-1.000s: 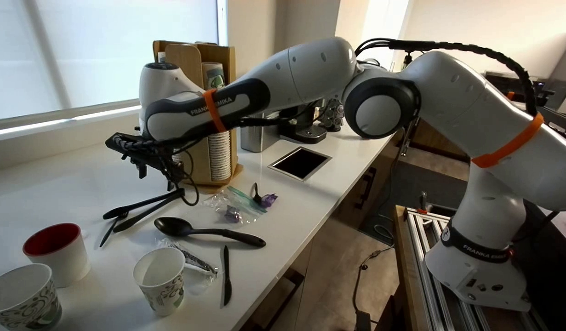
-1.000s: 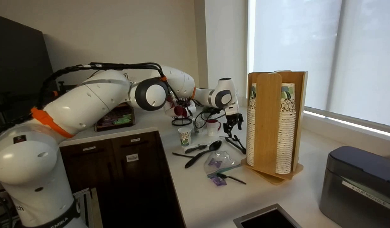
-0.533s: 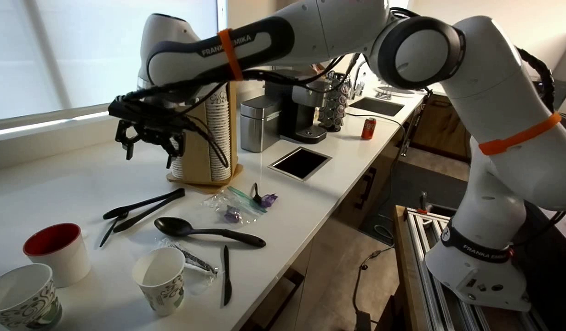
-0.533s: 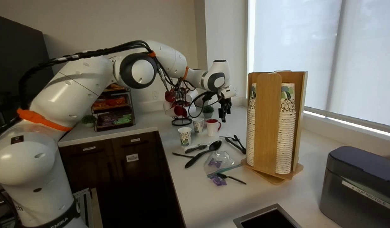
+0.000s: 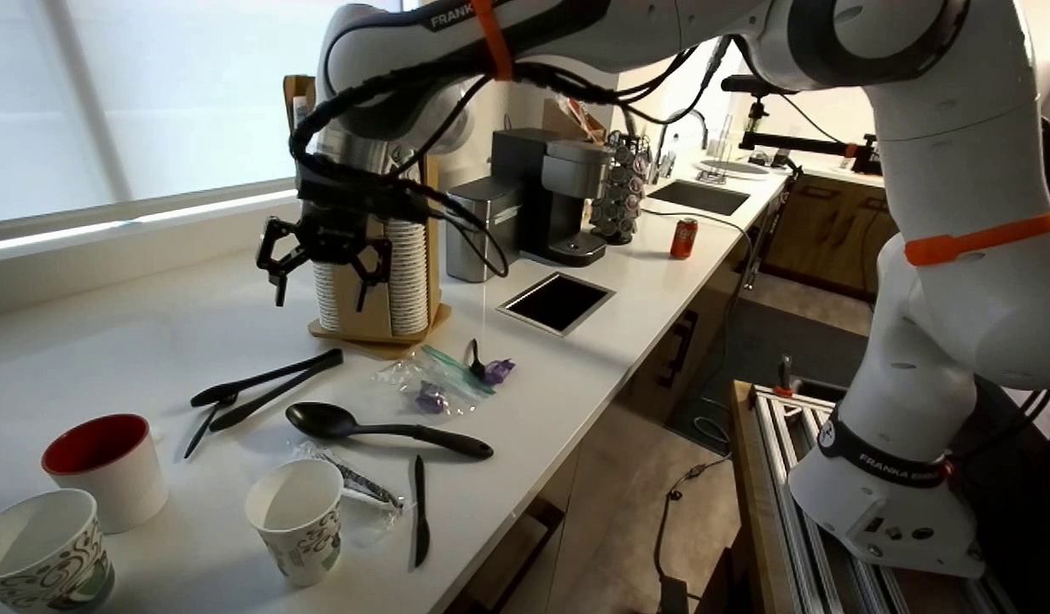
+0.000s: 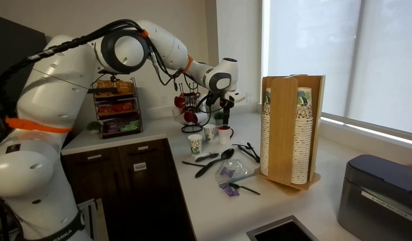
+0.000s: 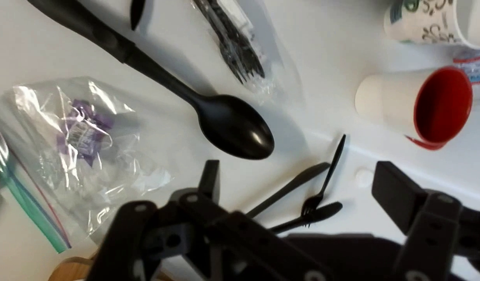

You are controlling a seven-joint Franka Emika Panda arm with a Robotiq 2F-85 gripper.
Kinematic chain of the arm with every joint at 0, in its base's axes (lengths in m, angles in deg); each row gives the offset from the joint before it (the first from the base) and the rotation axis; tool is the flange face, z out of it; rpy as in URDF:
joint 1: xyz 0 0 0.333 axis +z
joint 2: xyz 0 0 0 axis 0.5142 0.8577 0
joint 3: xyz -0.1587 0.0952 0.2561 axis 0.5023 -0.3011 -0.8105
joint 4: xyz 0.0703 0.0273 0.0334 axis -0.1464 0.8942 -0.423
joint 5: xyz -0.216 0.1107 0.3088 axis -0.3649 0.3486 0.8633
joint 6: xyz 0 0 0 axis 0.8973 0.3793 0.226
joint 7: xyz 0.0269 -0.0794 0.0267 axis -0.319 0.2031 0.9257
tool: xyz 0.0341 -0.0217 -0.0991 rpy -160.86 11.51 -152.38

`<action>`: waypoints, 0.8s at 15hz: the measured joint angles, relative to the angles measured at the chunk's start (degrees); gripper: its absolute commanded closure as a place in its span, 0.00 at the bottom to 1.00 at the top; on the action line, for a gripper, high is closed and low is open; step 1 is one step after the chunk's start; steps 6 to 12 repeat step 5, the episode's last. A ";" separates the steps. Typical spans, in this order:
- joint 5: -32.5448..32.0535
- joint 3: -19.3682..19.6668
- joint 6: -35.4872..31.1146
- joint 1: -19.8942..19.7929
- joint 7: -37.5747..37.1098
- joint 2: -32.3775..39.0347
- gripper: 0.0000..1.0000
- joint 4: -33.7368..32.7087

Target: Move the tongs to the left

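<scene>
The tongs (image 5: 273, 395) are dark and slender and lie on the white counter as a narrow V, seen in both exterior views (image 6: 248, 153). A small black fork (image 7: 333, 164) touches one tong arm. My gripper (image 5: 320, 304) is open and empty, high above the counter, apart from the tongs. In an exterior view the gripper (image 6: 225, 126) overlaps the mug's rim in the picture. In the wrist view the tongs (image 7: 286, 188) show between the open fingers, below them; their joined end is hidden behind the gripper.
A black spoon (image 5: 362, 429), a bag with purple wrappers (image 5: 435, 384), wrapped cutlery (image 5: 362, 482) and a black knife (image 5: 420, 512) lie near the tongs. A red-lined mug (image 5: 119, 477) and paper cups (image 5: 298, 520) stand nearby. A wooden cup holder (image 6: 282, 134) stands close to the tongs' joined end.
My gripper was lower, above the tongs, a second ago. It has risen well above the counter, drawn back and turned, with its fingers spread. The tongs have not visibly moved.
</scene>
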 measured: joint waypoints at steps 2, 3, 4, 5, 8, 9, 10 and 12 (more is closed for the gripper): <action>2.46 -0.26 2.63 -0.53 6.67 -2.26 0.00 3.05; 2.73 0.06 2.90 -0.43 7.42 -2.74 0.00 3.56; 2.73 0.42 2.90 -0.21 7.35 -2.73 0.00 3.38; 2.72 0.60 2.90 -0.08 7.33 -2.69 0.00 3.28; 2.72 0.60 2.90 -0.08 7.33 -2.69 0.00 3.28; 2.72 0.60 2.90 -0.08 7.33 -2.69 0.00 3.28; 2.72 0.60 2.90 -0.08 7.33 -2.69 0.00 3.28; 2.72 0.60 2.90 -0.08 7.33 -2.69 0.00 3.28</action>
